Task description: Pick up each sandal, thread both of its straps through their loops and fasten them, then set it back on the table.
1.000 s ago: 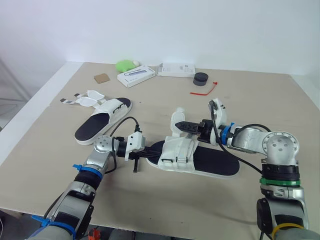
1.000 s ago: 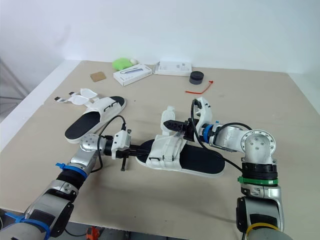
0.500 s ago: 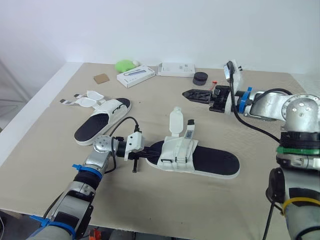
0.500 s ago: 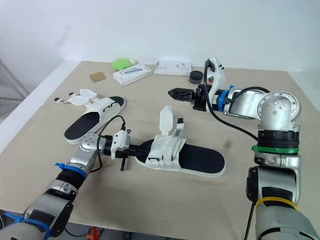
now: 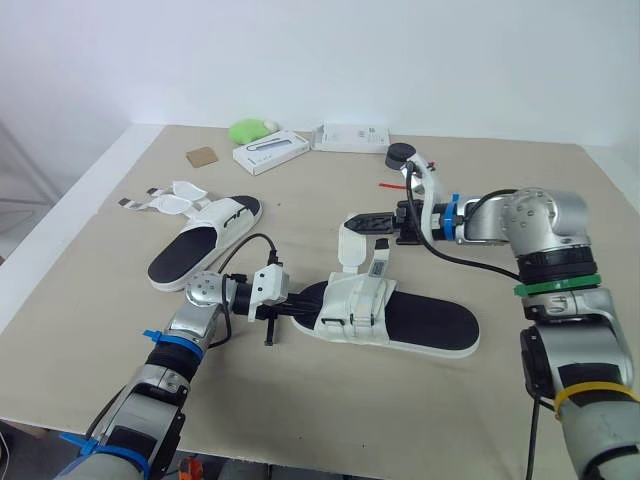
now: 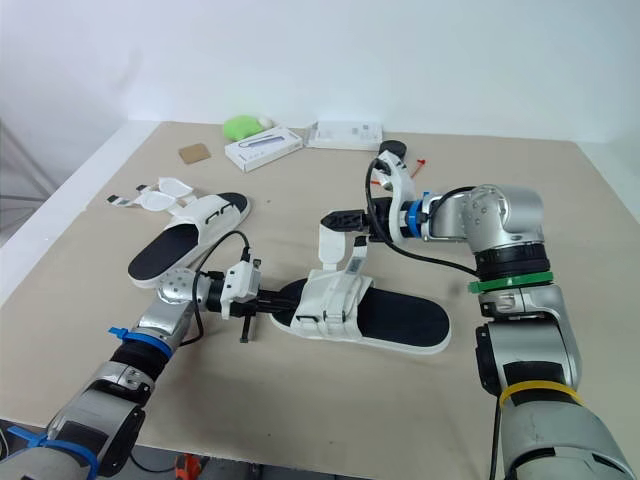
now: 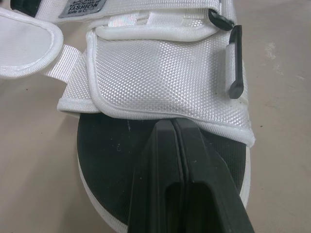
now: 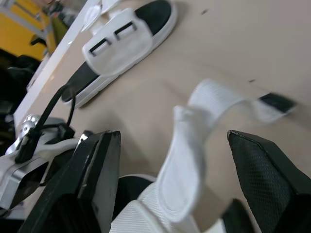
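Note:
The near sandal (image 5: 425, 322), white upper on a black footbed, lies flat at the table's middle. My left gripper (image 5: 303, 310) is shut, its fingers (image 7: 165, 160) lying together on the black footbed just before the white upper (image 7: 165, 80). One white strap (image 5: 352, 246) stands up from the upper, and a shorter strap (image 5: 381, 262) rises beside it. My right gripper (image 5: 355, 219) is open at the top of the tall strap (image 8: 184, 165), which hangs between its spread fingers without being pinched. The second sandal (image 5: 205, 240) lies to the left with loose straps (image 5: 168, 198).
Along the table's far side lie a green object (image 5: 252, 130), two white boxes (image 5: 271, 152) (image 5: 352, 138), a black round thing (image 5: 401, 157), a red tie (image 5: 385, 184) and a brown card (image 5: 203, 156). The table's left edge (image 5: 60, 230) runs close to the second sandal.
My right gripper left the strap, swung up and back over the far side, then came back down to the strap's top. The strap now stands upright. The left arm stayed put.

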Controlling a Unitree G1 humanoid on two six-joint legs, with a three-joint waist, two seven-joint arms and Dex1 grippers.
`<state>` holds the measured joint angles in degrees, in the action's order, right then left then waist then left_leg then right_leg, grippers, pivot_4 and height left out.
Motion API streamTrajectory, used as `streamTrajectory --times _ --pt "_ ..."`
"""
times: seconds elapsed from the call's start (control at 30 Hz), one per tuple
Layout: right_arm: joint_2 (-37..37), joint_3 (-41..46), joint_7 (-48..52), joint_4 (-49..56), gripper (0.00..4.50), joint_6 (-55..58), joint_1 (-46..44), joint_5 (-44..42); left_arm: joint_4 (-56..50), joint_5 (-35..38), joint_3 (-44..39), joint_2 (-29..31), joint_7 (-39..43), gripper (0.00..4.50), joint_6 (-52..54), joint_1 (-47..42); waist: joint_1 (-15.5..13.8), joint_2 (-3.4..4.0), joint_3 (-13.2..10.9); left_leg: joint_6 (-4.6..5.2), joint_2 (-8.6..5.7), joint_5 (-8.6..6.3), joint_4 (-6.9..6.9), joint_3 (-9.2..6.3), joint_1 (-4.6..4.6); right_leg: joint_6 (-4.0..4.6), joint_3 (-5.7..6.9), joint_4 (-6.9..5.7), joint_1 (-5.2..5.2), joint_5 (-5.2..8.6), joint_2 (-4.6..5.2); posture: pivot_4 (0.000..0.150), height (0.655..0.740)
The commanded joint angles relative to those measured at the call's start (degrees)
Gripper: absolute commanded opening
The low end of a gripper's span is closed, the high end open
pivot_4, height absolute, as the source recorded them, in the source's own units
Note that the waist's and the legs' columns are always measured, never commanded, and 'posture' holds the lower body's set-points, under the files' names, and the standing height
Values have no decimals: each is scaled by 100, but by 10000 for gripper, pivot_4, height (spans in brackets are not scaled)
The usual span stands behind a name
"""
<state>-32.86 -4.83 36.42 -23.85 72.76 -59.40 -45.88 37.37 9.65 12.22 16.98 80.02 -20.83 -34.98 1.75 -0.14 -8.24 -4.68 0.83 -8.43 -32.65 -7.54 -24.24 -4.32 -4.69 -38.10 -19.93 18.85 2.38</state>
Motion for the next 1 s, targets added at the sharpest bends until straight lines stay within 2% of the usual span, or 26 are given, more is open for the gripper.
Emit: streamTrajectory --times 0.03,0.33,0.6,0.87,0.97,1.0 --pt "140 16 321 71 37856 34 -241 173 432 -503 459 115 71 0 256 456 4 0 0 0 0 0 0 0 0 0 0 0 0 0 -1 1500 7400" --pt "953 158 469 -1054 37856 -749 -717 1002 330 -497 482 139 18 0 272 544 40 2 2 0 -1 2 -2 -2 6 0 1 -7 3 -3 0 1500 7400" --pt "1152 378 693 -2097 37856 -1500 -1271 1515 173 -473 484 221 31 0 354 625 86 4 1 0 -1 2 1 -1 6 1 0 -8 1 -3 -1 1500 7400" --pt "1169 477 1021 -2455 37856 -1826 -1499 1835 14 -459 525 253 23 0 439 723 103 7 0 -1 0 2 9 0 6 18 -1 -9 -3 -11 -3 1500 7400" --pt "1192 567 1033 -2424 30313 -1868 -1458 1875 -13 -463 532 245 -1 0 456 737 102 7 0 -1 0 1 11 0 6 19 -1 -9 -3 -11 -1 1500 7400" --pt "1186 568 1100 -2343 24222 -1834 -1422 1872 -21 -462 534 242 -3 0 461 741 102 7 0 -1 -1 1 11 0 6 19 -1 -9 -3 -12 -1 1500 7400"
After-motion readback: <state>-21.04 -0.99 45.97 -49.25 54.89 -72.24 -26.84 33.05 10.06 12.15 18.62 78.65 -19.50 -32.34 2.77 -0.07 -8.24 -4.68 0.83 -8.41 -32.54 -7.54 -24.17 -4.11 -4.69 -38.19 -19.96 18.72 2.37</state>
